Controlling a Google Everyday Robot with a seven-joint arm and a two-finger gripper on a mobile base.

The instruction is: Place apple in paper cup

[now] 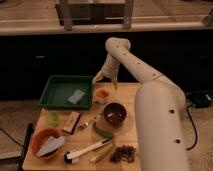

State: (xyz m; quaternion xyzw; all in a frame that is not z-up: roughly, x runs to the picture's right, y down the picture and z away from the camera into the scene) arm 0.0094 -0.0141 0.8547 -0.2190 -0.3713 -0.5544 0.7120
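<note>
The small white paper cup (102, 97) stands on the wooden table (127, 92) just right of the green tray. The orange-red apple (102, 93) sits in the cup's mouth. My gripper (105, 81) hangs just above and behind the cup, apart from it, open and empty. The arm reaches in from the lower right.
A green tray (56, 102) with a grey sponge (76, 96) lies at the back left. A dark maroon bowl (114, 114) stands in front of the cup. A pale green cup (52, 118), an orange bowl (46, 142), a long green vegetable (102, 131), a white-handled tool (87, 149) and brown nuts (124, 153) fill the front.
</note>
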